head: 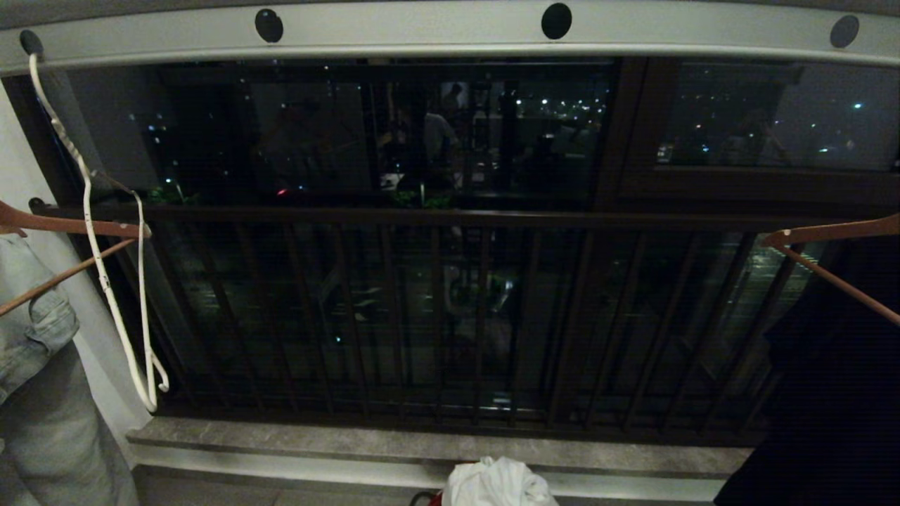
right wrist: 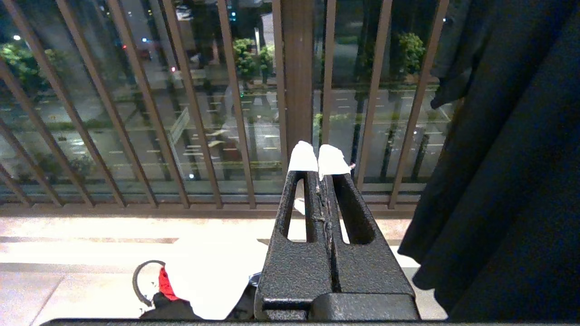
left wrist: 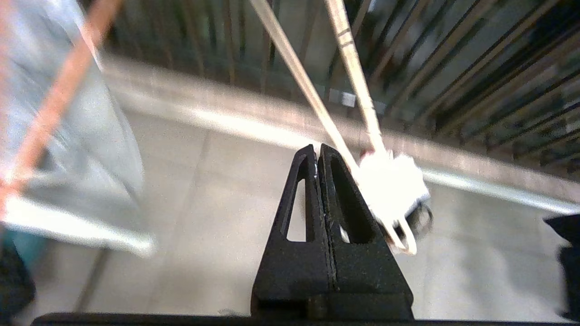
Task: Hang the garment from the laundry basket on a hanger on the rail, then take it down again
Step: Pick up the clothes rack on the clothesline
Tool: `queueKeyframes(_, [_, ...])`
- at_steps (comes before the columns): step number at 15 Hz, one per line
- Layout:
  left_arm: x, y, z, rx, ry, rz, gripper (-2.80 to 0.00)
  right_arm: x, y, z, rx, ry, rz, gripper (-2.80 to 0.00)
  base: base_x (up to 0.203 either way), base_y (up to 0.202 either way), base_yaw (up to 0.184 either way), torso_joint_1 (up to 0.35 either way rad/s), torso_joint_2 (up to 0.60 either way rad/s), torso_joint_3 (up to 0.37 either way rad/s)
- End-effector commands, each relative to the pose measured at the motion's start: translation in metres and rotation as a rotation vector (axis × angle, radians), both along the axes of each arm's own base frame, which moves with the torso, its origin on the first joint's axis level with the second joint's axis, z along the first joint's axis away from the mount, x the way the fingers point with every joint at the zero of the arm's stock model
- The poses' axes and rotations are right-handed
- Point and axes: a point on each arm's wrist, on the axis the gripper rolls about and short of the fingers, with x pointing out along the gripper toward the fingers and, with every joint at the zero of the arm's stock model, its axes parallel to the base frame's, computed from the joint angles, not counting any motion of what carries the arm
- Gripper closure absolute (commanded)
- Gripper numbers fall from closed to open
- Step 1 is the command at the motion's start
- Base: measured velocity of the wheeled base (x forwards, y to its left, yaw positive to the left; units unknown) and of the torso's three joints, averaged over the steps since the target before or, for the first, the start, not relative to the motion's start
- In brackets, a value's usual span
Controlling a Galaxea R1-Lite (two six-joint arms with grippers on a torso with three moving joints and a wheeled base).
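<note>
The pale rail (head: 450,31) with dark holes runs across the top of the head view. The white wire hanger (head: 91,232) dangles empty from the rail's left end. The white garment (head: 496,485) lies bundled in the laundry basket (head: 422,497) at the bottom edge. Neither gripper shows in the head view. In the left wrist view my left gripper (left wrist: 317,147) is shut and empty, raised above the floor. The hanger (left wrist: 299,72) crosses just beside its tips, and the garment (left wrist: 392,185) sits beyond. My right gripper (right wrist: 318,154) is shut and empty, facing the balcony bars, with the basket (right wrist: 167,310) low beside it.
A pale denim garment (head: 35,365) hangs on a brown wooden hanger (head: 70,226) at the left. Another wooden hanger (head: 830,235) carries a dark garment (right wrist: 512,158) at the right. The dark balcony railing (head: 450,309) and a stone sill (head: 436,446) stand ahead.
</note>
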Motion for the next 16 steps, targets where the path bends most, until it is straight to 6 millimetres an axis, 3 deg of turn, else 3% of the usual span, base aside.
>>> queueKeyframes(1, [0.033,-0.002,-0.014,-0.005,0.100,-0.016,0.00,0.000,0.000,0.000,-0.001,0.002,0.000,0.00,0.000,0.000,0.000,0.000,0.00,0.000])
queueKeyframes(4, [0.039,-0.006,-0.014,-0.023,0.100,-0.032,0.00,0.000,0.000,0.000,0.000,0.000,0.000,0.00,0.000,0.000,0.000,0.000,0.00,0.000])
queueKeyframes(10, [0.025,-0.007,-0.005,-0.035,0.046,-0.036,0.00,0.000,0.000,0.000,0.000,0.000,-0.001,0.00,0.000,0.000,0.000,0.000,0.00,0.000])
queueKeyframes(11, [0.022,-0.007,-0.004,-0.034,0.037,-0.034,-2.80,0.000,0.000,0.000,0.000,0.001,0.000,0.00,0.000,0.000,0.000,0.000,0.00,0.000])
queueKeyframes(14, [0.007,-0.005,0.003,-0.025,-0.016,-0.004,-2.80,0.000,0.000,0.000,0.000,0.001,0.000,0.00,0.000,0.000,0.000,0.000,0.00,0.000])
queueKeyframes(16, [0.010,-0.005,0.002,-0.023,-0.008,-0.004,-2.80,0.000,0.000,0.000,0.000,0.001,0.000,0.00,0.000,0.000,0.000,0.000,0.00,0.000])
